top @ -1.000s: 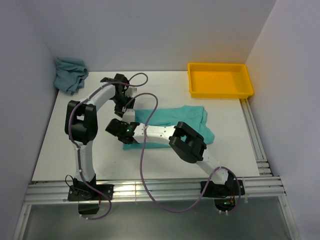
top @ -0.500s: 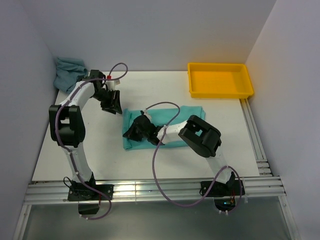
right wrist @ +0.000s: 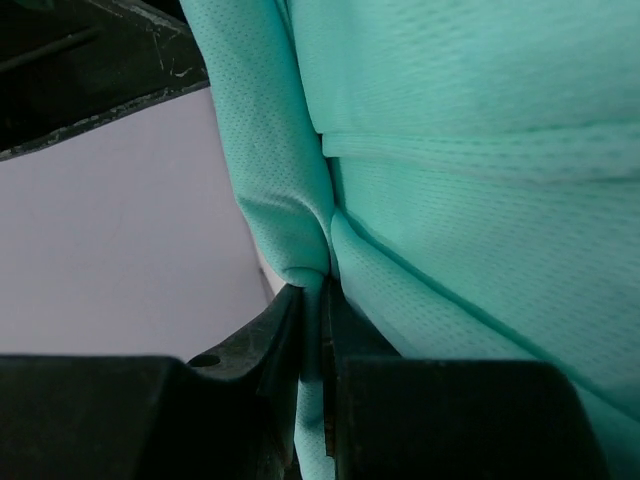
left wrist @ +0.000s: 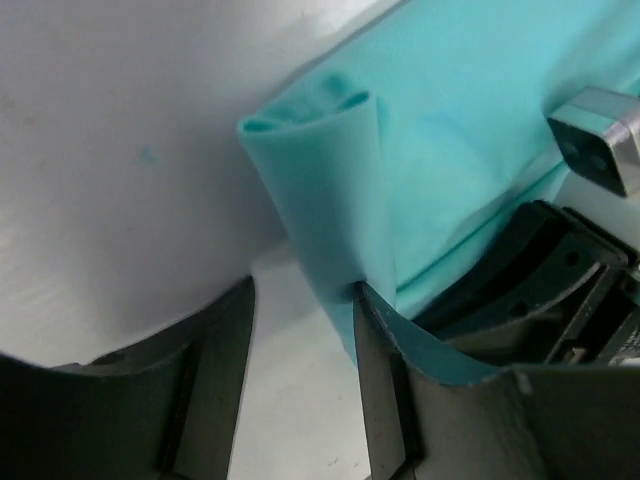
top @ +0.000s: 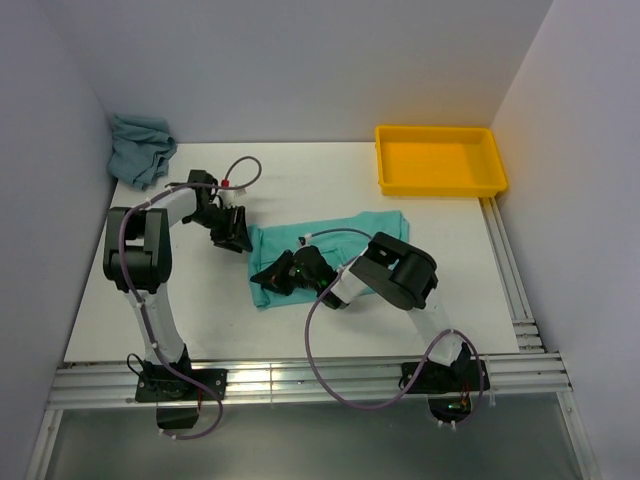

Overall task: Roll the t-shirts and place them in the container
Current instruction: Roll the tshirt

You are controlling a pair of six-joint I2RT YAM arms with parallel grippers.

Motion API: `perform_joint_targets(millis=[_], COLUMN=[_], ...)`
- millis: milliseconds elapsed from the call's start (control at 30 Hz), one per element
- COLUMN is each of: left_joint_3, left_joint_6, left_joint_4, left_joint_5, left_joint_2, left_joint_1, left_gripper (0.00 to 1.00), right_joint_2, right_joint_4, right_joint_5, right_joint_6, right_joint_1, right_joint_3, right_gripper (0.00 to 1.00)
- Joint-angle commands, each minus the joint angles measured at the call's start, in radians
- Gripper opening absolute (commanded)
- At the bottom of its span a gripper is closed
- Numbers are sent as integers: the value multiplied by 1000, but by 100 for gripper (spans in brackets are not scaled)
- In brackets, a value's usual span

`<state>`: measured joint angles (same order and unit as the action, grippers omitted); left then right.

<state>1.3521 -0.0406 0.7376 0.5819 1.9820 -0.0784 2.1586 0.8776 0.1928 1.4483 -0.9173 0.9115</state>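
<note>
The two fingers of the right gripper (right wrist: 322, 300) are pressed together on a thin fold of the mint-turquoise t-shirt (right wrist: 450, 150), the fabric running up out of the narrow slit between them and spreading into smooth layered cloth above. The fingers of the left gripper (left wrist: 303, 300) stand apart with bare white table (left wrist: 120, 150) showing in the gap. A doubled-over corner of the same shirt stands just ahead of them, its edge touching the inner face of one finger, while the other finger is clear of the cloth, so nothing is pinched there. From above, the left gripper sits at the far-left corner of the shirt and the right gripper at its near-left edge, where the cloth is bunched and lifted a little. Both arms reach in toward that left end, the right arm lying across the near part of the fabric. The rest of the mint-turquoise t-shirt lies flat in a folded band near the middle of the table, stretching away to the right. The grey-teal t-shirt (top: 140, 148) sits crumpled in the far-left corner of the table against the wall, well apart from both grippers. The yellow tray (top: 443, 186) stands at the far-right corner, apart from the mint shirt.
</note>
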Motion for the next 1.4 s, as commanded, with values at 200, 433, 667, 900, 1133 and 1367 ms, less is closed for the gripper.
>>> perform_joint_targets(millis=[200, 433, 667, 900, 1133, 1367], left_joint_3=[-33, 19, 50, 85, 105, 104], left_joint_6=[108, 131, 143, 123, 122, 119], left_joint_4=[-175, -110, -64, -23, -4, 6], left_joint_5=[79, -89, -221, -275, -303, -330], left_joint_2=[77, 77, 75, 81, 78, 55], left_joint_1=[-34, -69, -77, -83, -93, -121], left_gripper=[42, 0, 0, 0, 0, 0], right_joint_2=[55, -51, -164, -198, -197, -221], right_joint_4=[140, -124, -540, -744, -746, -869], right_joint_5=[23, -49, -188, -294, -309, -381], right_joint_6=[98, -20, -173, -198, -175, -186], right_joint_1=[5, -5, -61, -129, -184, -209], right_joint_3=[-45, -19, 121, 167, 162, 188], right_gripper=[6, 38, 47, 43, 18, 41])
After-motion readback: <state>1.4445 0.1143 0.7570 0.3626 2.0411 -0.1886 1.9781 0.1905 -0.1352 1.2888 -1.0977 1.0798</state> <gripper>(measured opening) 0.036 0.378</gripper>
